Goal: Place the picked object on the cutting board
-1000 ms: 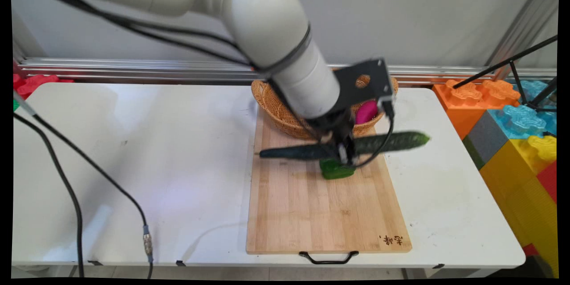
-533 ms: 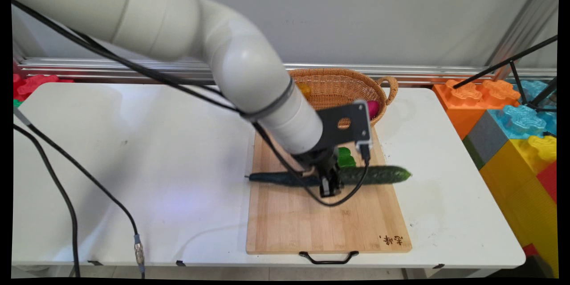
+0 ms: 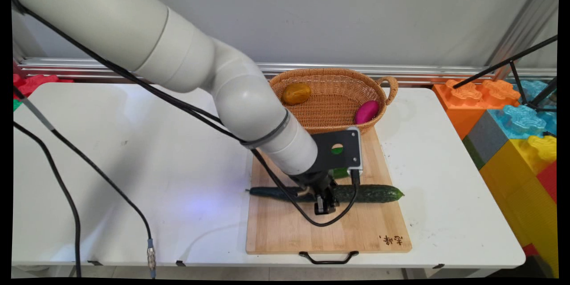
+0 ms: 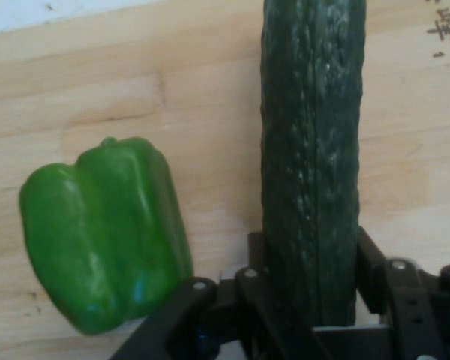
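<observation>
A long dark green cucumber [image 3: 374,193] [image 4: 311,150] lies crosswise over the wooden cutting board [image 3: 285,231], low on its surface. My gripper [image 3: 324,202] [image 4: 311,300] is shut on the cucumber near its middle. A green bell pepper [image 4: 97,232] rests on the board just beside the cucumber; in the main view only a sliver of the pepper [image 3: 340,172] shows behind the hand. Whether the cucumber touches the board I cannot tell.
A wicker basket [image 3: 331,84] stands at the board's far end, holding a yellow-orange fruit [image 3: 296,93] and a magenta one [image 3: 366,112]. Big coloured foam blocks [image 3: 516,120] stand off the table's right edge. Black cables [image 3: 67,187] hang over the left of the table.
The gripper has carried the cucumber from in front of the basket down and toward the near side, to low over the board. The basket and its fruit are now uncovered.
</observation>
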Tool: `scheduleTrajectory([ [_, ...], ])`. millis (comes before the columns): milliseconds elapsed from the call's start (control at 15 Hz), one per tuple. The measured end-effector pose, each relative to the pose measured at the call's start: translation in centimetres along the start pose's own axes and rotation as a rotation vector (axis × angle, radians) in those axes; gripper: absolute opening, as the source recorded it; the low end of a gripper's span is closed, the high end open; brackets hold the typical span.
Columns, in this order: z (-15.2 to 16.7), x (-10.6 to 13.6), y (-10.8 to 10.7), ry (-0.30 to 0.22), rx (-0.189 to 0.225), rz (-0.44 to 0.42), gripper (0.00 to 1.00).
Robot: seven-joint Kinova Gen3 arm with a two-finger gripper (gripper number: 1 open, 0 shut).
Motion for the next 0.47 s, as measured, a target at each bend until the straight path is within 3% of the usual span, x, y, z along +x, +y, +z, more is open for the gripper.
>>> scheduleTrajectory([
  [67,0.2,-0.1,0.1,0.0,-0.002,0.004,1.0],
  [467,1.3,-0.9,0.7,-0.008,-0.017,0.007,1.0],
])
